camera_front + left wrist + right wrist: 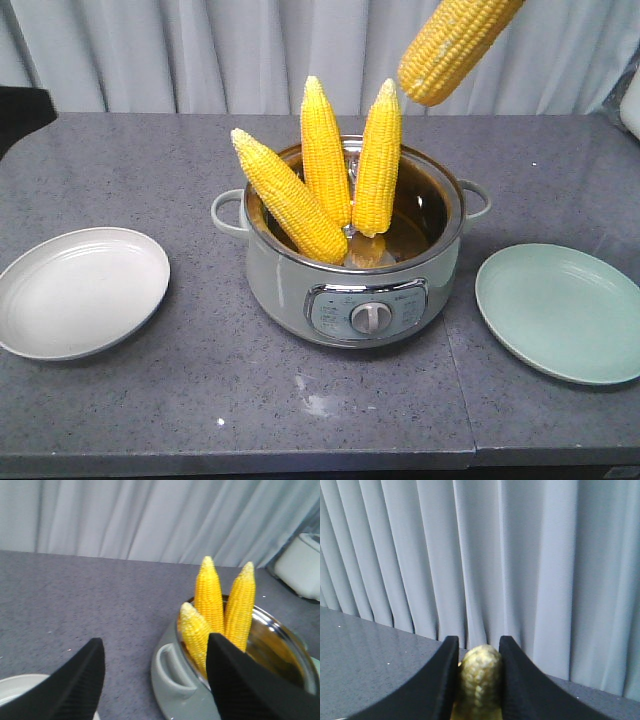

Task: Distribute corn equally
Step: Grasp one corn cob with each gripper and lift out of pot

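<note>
Cob (479,680) is clamped in the right tool (478,645); the left tool (155,642) is held released, with the pot (172,672) just ahead.

Left claw (155,640), matte black tapered fingers (75,685), finely ribbed faces, right claw (478,644), smooth black curved fingers (445,680)

corn (290,195): bright yellow, rowed kernels | cooker (280,285): pale grey-green | cream plate (80,290) | mint-green plate (560,310) | table (200,400): speckled dark grey
</note>
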